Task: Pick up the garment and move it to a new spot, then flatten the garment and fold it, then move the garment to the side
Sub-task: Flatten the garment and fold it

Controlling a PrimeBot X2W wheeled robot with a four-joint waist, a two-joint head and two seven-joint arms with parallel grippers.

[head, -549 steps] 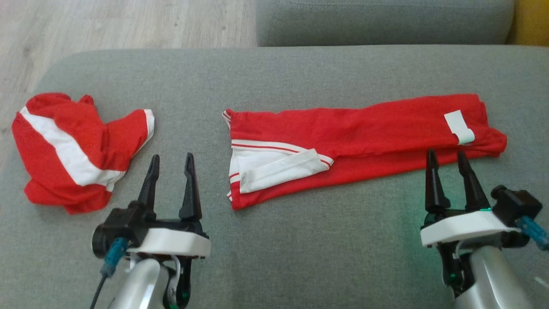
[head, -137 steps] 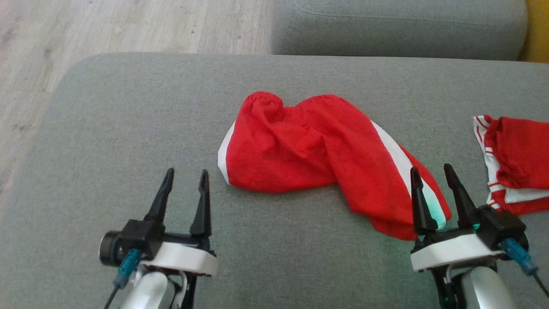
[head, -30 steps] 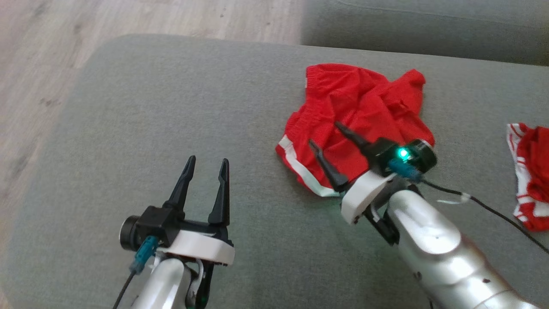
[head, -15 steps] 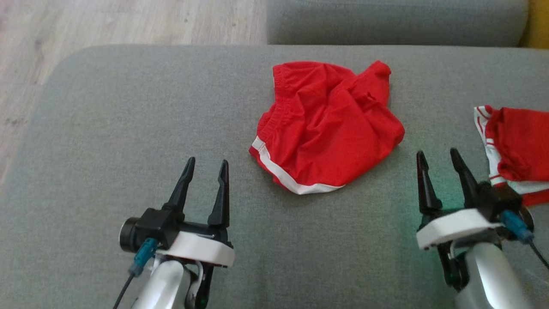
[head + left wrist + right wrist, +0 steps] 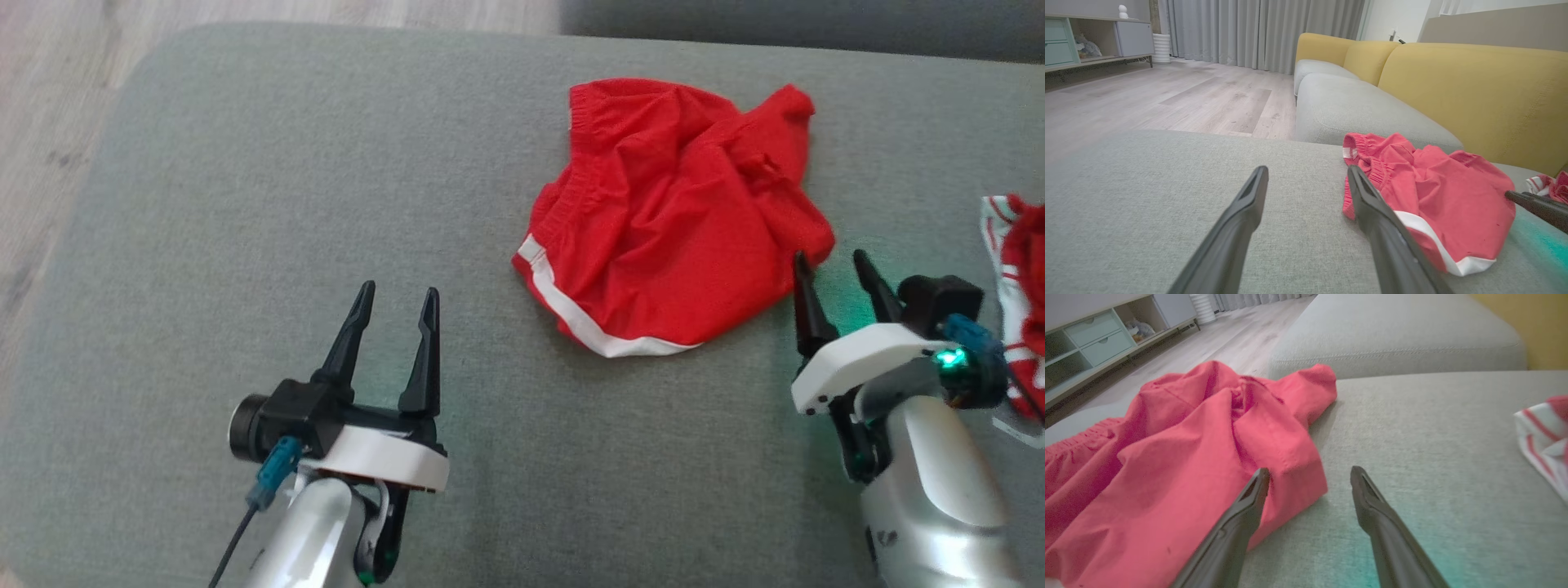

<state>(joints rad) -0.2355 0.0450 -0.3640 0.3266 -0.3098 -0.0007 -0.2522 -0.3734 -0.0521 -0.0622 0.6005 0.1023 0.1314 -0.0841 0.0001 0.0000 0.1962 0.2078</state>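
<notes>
Loosely bunched, the red garment [image 5: 669,220] lies on the grey sofa cushion [image 5: 245,204], ahead and to the right of the left gripper [image 5: 400,287] and just ahead-left of the right gripper [image 5: 829,255]. Both grippers hover with fingers spread wide, holding nothing. A second red-and-white garment [image 5: 1016,278] lies just right of the right gripper.

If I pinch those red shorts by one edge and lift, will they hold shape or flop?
Likely floppy: the red shorts lie crumpled in soft folds, so they should drape. Probably light, being thin cloth. Pushed across the textured grey cushion, they would probably bunch, not slide.
</notes>
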